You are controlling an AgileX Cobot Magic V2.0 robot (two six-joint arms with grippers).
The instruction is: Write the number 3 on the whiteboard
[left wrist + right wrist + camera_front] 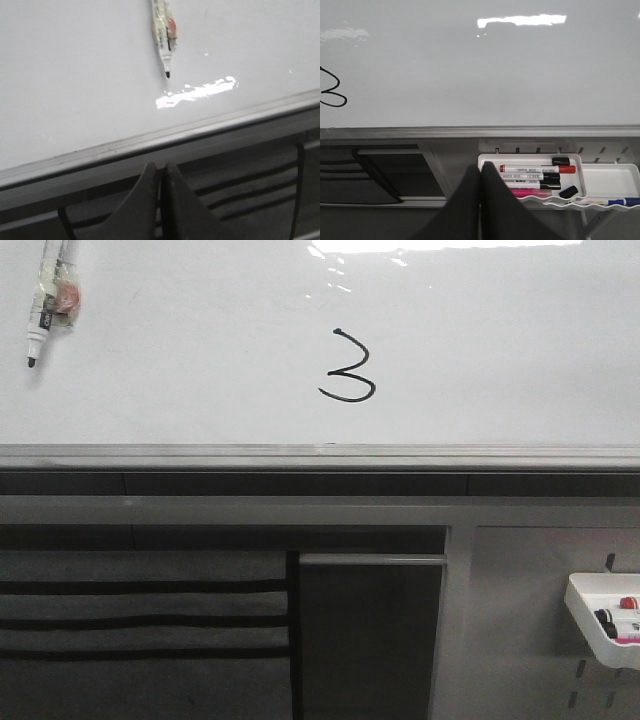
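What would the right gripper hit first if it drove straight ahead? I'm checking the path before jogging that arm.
Probably the white marker tray: the right gripper, fingers closed, points at its near left end, where a red marker lies. Depth is unclear, so it might pass beside it to the grey panel.

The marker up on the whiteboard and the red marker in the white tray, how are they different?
The marker on the whiteboard hangs uncapped, its black tip bare and pointing down. The red marker lies flat in the tray with its cap on, among others. Both have pale barrels.
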